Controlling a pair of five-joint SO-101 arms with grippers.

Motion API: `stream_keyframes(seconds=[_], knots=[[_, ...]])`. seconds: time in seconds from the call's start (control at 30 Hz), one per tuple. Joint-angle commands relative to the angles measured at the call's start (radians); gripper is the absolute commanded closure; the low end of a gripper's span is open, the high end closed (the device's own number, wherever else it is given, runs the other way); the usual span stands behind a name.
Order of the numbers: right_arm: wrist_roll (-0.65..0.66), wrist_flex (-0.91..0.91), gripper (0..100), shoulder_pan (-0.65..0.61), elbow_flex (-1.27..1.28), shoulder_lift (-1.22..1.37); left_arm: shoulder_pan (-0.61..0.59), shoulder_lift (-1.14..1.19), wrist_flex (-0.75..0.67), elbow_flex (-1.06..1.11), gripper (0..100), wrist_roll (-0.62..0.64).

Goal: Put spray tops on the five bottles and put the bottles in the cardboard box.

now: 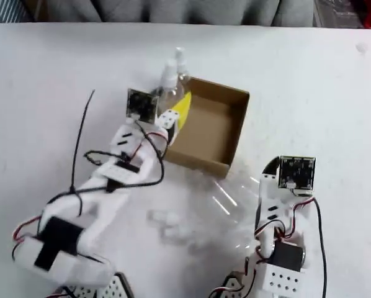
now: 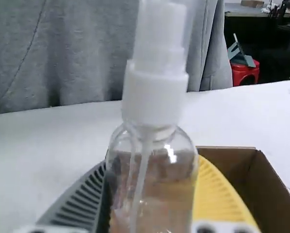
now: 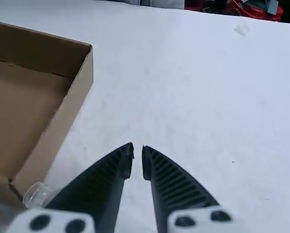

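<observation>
The left gripper [image 1: 174,105] pinches one bottle [image 2: 152,174], spray top [image 2: 155,92] fitted, at the rim of the cardboard box [image 1: 199,162], whose floor appears bare. The right gripper [image 3: 138,151] holds nothing, jaws almost pressed together, near the box. Status, as judged: nothing boxed yet. Further clear bottles [image 1: 226,195] and loose tops [image 1: 164,220] lie on the table [image 1: 309,74], count unclear.

High view: table [image 1: 309,81] bright, close to washed-out white. Light is even and comes from overhead. Shadows under the arms are soft and faint. Thin white glare streaks on the clear bottles [image 1: 226,198] lying in front of the cardboard box [image 1: 210,133].
Left wrist view: small specular spot on the bottle [image 2: 152,184] shoulder; the room behind is dim in one corner.
Right wrist view: table evenly lit, box inner wall in mild shade.
</observation>
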Motion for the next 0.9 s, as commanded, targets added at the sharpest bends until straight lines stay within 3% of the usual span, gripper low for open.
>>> stream_keyframes(seconds=[0.0,0.63,0.87], knots=[[-0.006,-0.016,98.4,-0.004,0.011,-0.005,-0.022,0.102,-0.032,-0.132,98,-0.012],[-0.005,-0.018,98.4,-0.008,0.011,-0.005,-0.061,0.367,-0.034,-0.311,98,-0.014],[-0.005,-0.016,98.4,-0.004,0.011,-0.005,-0.061,0.375,-0.032,-0.290,83,-0.006]])
